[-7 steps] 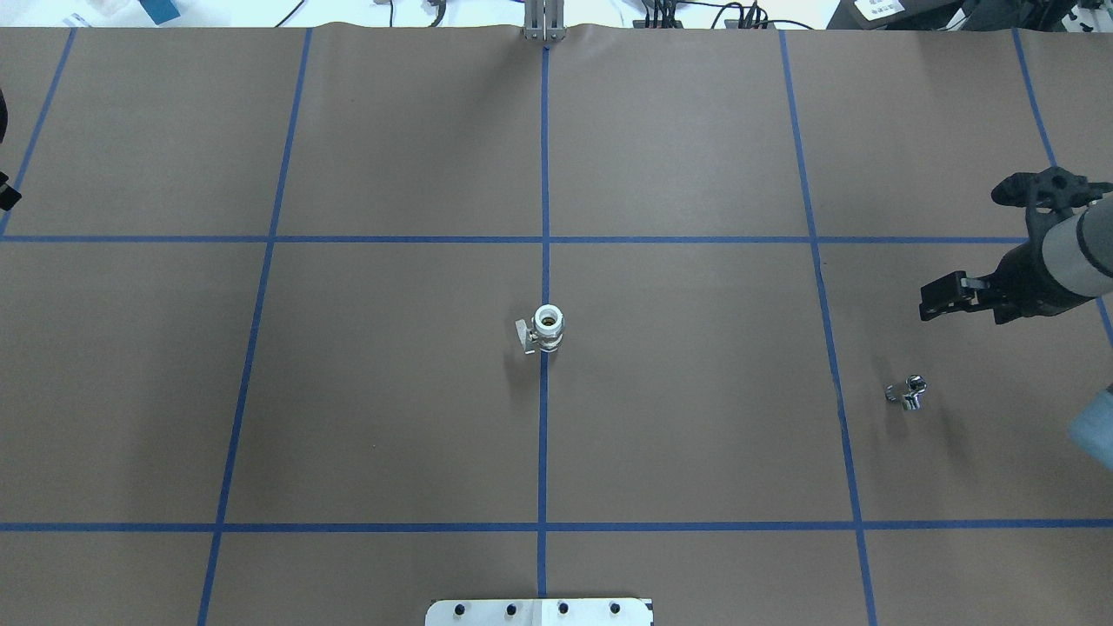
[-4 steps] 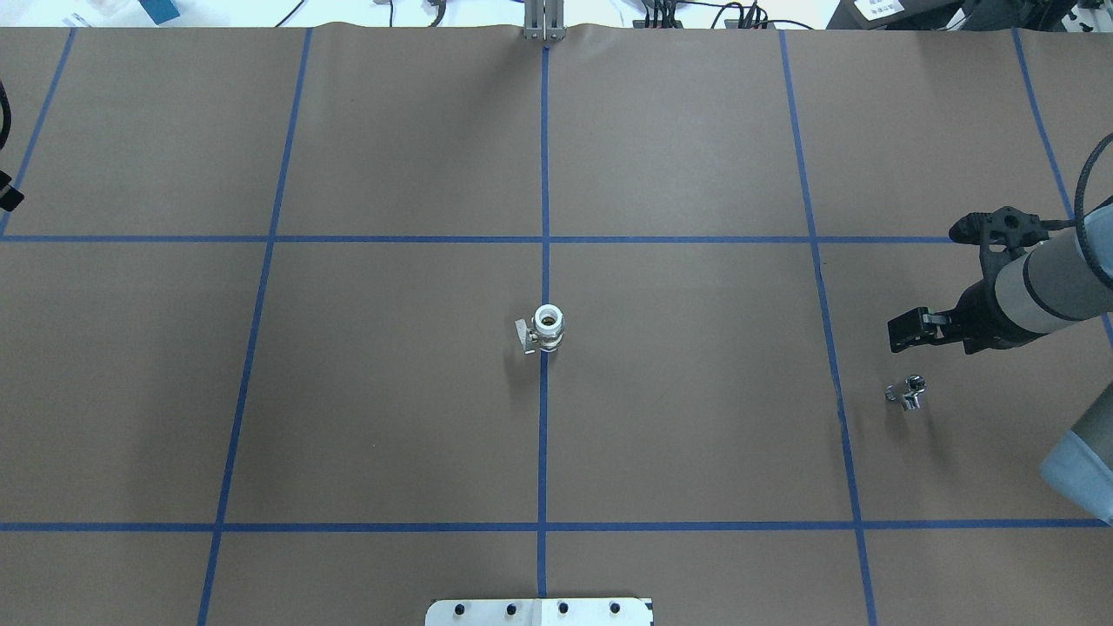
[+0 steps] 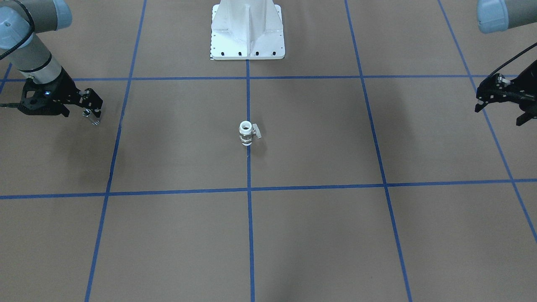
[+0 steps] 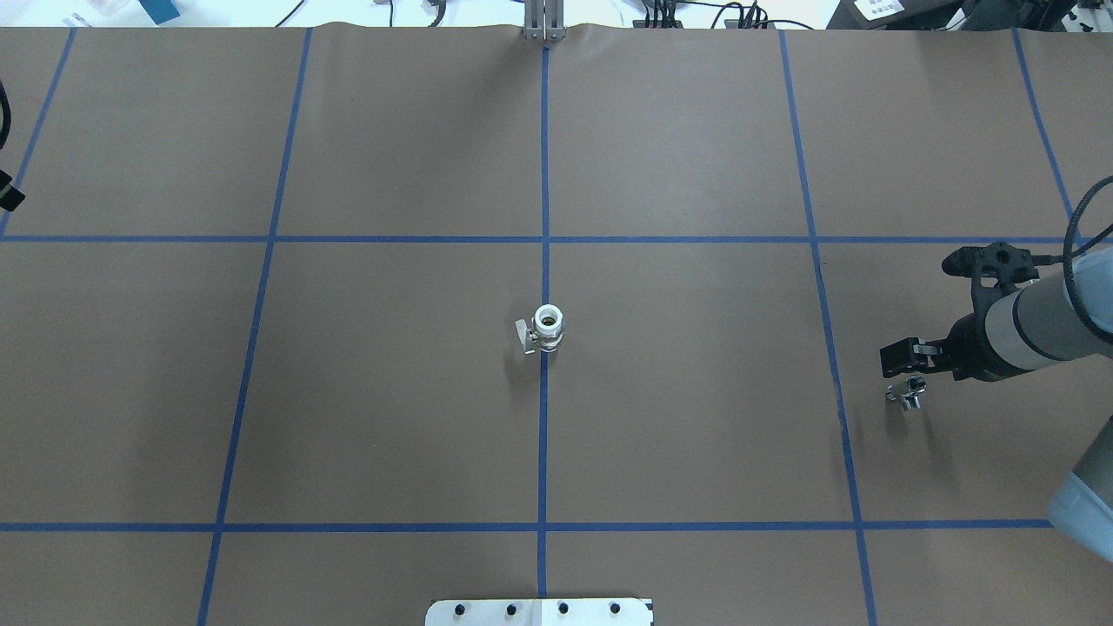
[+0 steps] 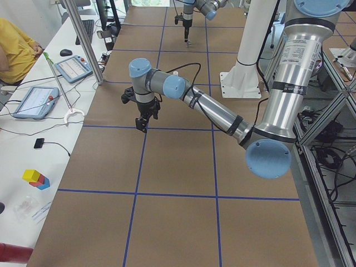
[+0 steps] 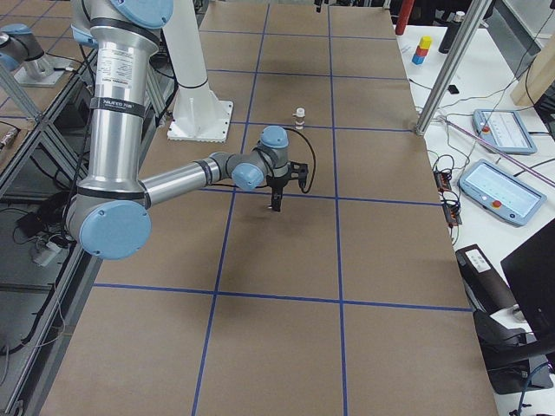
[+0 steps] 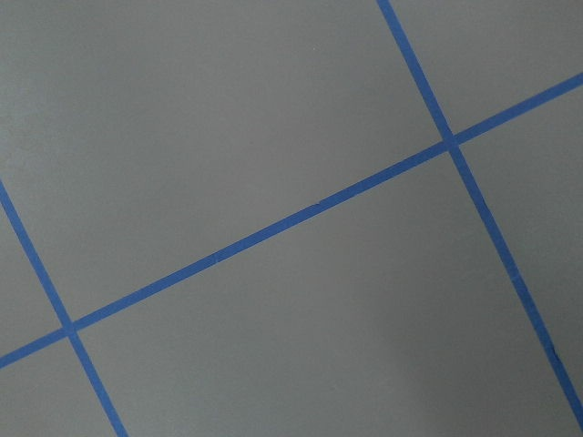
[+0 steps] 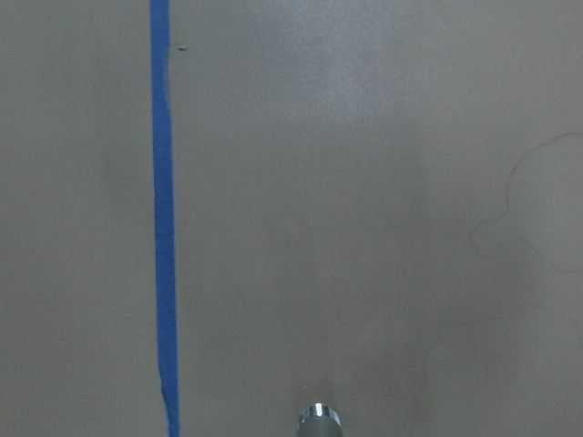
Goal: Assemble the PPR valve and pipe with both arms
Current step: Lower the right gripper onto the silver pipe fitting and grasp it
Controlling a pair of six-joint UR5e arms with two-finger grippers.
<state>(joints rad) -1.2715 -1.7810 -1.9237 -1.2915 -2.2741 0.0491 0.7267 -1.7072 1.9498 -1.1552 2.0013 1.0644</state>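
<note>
The PPR valve [image 4: 548, 326] stands upright at the table's middle on the blue centre line, white end up and grey lever to its side; it also shows in the front view [image 3: 246, 133]. The small silver pipe [image 4: 907, 393] lies on the table's right part. My right gripper [image 4: 901, 357] hangs just above and beside it, looks open and holds nothing. In the front view the right gripper [image 3: 93, 105] is right over the pipe [image 3: 91, 118]. The right wrist view shows only the pipe's top [image 8: 319, 421]. My left gripper [image 3: 499, 114] is open and empty, far from the valve.
The white pedestal [image 3: 247, 33] stands at the robot's side of the table. Blue tape lines [image 4: 544, 174] split the brown cover into squares. Tablets [image 5: 33, 101] are beyond the far edge.
My right gripper has moved toward the robot's side and a little inward, from well beyond the pipe to just over it. The valve, pipe and left arm have not moved.
</note>
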